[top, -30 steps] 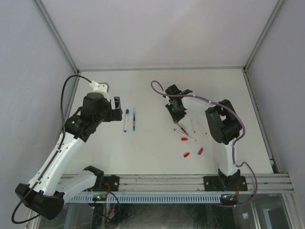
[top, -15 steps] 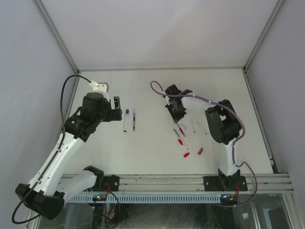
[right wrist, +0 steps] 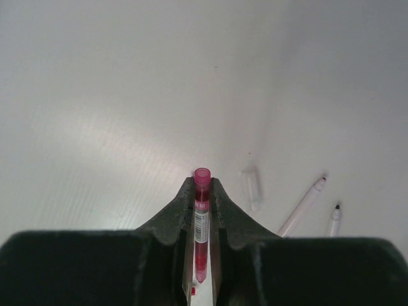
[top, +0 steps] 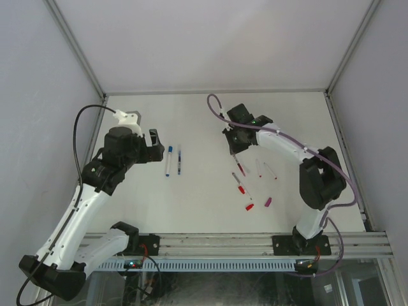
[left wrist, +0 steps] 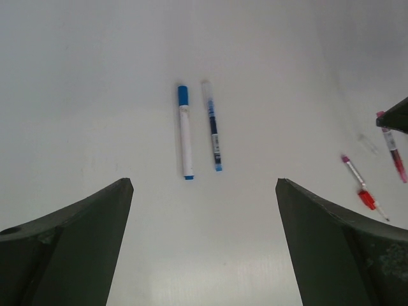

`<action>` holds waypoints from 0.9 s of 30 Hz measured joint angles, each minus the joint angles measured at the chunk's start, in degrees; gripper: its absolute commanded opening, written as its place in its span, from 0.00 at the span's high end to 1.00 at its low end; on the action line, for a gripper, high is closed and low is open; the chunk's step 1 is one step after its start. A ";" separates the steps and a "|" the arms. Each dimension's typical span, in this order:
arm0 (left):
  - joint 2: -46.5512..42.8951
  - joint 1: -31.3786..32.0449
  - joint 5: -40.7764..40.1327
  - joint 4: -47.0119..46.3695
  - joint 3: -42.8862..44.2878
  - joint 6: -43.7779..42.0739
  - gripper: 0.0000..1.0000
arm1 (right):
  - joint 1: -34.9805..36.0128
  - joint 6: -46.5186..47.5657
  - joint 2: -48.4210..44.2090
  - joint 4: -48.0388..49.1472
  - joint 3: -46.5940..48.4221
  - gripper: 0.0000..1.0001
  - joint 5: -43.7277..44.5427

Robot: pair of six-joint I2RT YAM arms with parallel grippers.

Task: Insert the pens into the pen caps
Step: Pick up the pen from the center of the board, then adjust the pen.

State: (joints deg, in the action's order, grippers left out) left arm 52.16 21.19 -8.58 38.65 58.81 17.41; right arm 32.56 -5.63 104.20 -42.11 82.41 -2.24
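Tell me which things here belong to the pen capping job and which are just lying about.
Job things: magenta plastic pen clamped in the right gripper; blue-capped white pen; thin blue pen; red-capped thin pen; two bare white pens; stubby red cap; stubby magenta cap.
Just there: purple cable on the right arm; white table; open left gripper, holding nothing.

A white table (top: 191, 191) sits between grey walls (top: 38, 76), an aluminium rail (top: 223, 241) along its near edge.
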 measured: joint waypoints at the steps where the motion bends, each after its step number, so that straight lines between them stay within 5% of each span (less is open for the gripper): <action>1: -0.39 0.00 0.63 -0.37 -0.24 0.39 0.00 | 0.00 -0.42 -1.49 0.37 -0.63 1.00 -0.61; 8: -6.54 2.36 6.16 -8.94 -8.70 6.45 0.00 | -0.11 -7.43 -13.94 9.01 -11.21 1.00 -8.09; 13: -9.75 10.25 8.52 -17.40 -15.15 9.92 0.00 | 2.14 -13.31 -21.70 18.16 -19.06 1.00 -11.39; 27: -4.52 21.55 10.97 -30.21 -17.40 10.45 0.05 | 11.65 -28.96 -32.94 42.75 -29.40 1.00 -14.49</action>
State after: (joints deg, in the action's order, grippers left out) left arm 47.64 42.74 2.39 8.45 41.41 27.86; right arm 44.21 -34.59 71.26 0.64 53.01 -16.73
